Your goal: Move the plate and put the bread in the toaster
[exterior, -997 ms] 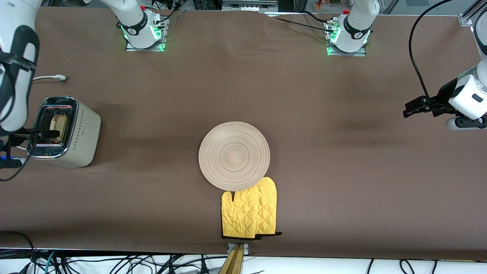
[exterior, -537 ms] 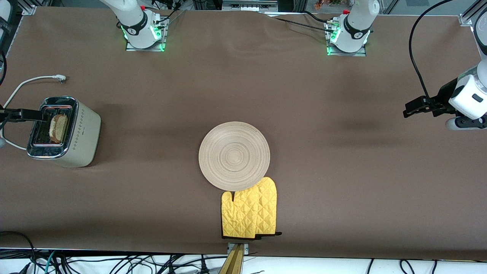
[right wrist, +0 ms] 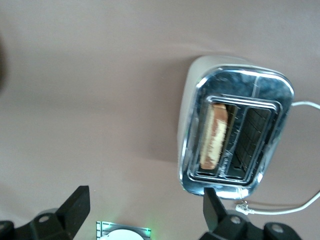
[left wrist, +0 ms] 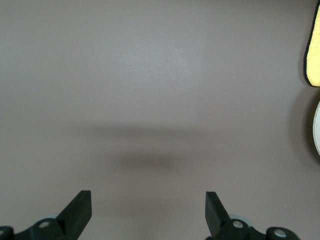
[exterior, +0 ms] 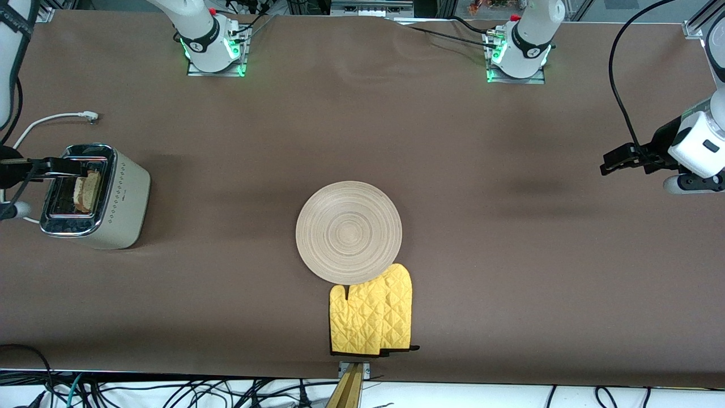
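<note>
The cream toaster [exterior: 96, 195] stands at the right arm's end of the table, with the brown bread [exterior: 87, 190] upright in one of its slots. My right gripper [exterior: 68, 166] hangs open and empty above the toaster's farther end. Its wrist view looks down on the toaster [right wrist: 235, 130] and the bread [right wrist: 215, 135] beside the open right gripper [right wrist: 145, 200]. The pale wooden plate [exterior: 349, 232] lies mid-table, bare. My left gripper [exterior: 612, 161] waits open over bare table at the left arm's end, and the left gripper [left wrist: 147, 200] holds nothing.
Yellow quilted oven mitts [exterior: 371, 317] lie just nearer the camera than the plate, with the plate's rim overlapping them. The toaster's white cord [exterior: 54, 119] trails toward the arm bases. The left wrist view catches a mitt edge [left wrist: 314, 55] and the plate's rim [left wrist: 317, 130].
My right arm has risen higher over the toaster, its gripper shifting toward the toaster's farther end. The bread stays in the slot. The left arm has not moved.
</note>
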Robot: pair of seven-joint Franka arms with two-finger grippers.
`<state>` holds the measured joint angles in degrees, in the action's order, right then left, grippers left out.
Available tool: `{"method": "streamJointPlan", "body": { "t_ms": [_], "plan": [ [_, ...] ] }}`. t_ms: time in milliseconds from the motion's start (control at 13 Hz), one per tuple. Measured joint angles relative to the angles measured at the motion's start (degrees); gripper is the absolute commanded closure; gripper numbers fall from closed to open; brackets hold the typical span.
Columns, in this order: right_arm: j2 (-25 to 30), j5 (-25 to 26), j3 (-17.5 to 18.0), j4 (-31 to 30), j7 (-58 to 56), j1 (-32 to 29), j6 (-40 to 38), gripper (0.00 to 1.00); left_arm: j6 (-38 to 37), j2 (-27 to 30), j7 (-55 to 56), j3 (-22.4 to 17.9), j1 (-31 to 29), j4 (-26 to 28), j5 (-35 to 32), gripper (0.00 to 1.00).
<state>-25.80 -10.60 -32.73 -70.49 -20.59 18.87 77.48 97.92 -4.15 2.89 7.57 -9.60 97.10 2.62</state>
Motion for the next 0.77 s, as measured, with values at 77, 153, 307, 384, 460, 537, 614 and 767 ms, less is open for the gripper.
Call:
{"method": "streamJointPlan", "body": {
  "t_ms": [77,153,307,384,460,537,614,767],
  "plan": [
    [0.2,0.0,0.0,0.4,0.1,1.3,-0.1,0.0,0.0,0.0,0.0,0.0,0.0,0.0,0.0,0.0],
    [0.4,0.0,0.0,0.7,0.2,2.2,-0.5,0.0,0.0,0.0,0.0,0.0,0.0,0.0,0.0,0.0],
    [1.0,0.0,0.1,0.8,0.2,2.7,-1.2,0.0,0.0,0.0,0.0,0.0,0.0,0.0,0.0,0.0],
    [1.6,0.0,0.9,0.8,0.6,2.2,-1.4,0.0,0.0,0.0,0.0,0.0,0.0,0.0,0.0,0.0],
    [2.5,0.1,3.3,0.8,2.2,0.4,-1.5,0.0,0.0,0.0,0.0,0.0,0.0,0.0,0.0,0.0],
    [3.5,0.4,7.2,0.7,4.9,-2.3,-1.6,0.0,0.0,0.0,0.0,0.0,0.0,0.0,0.0,0.0],
    [4.6,1.5,11.4,0.3,7.8,-5.1,-1.7,0.0,0.0,0.0,0.0,0.0,0.0,0.0,0.0,0.0],
    [6.7,4.7,18.9,-1.3,12.3,-9.2,-1.8,0.0,0.0,0.0,0.0,0.0,0.0,0.0,0.0,0.0]
  ]
}}
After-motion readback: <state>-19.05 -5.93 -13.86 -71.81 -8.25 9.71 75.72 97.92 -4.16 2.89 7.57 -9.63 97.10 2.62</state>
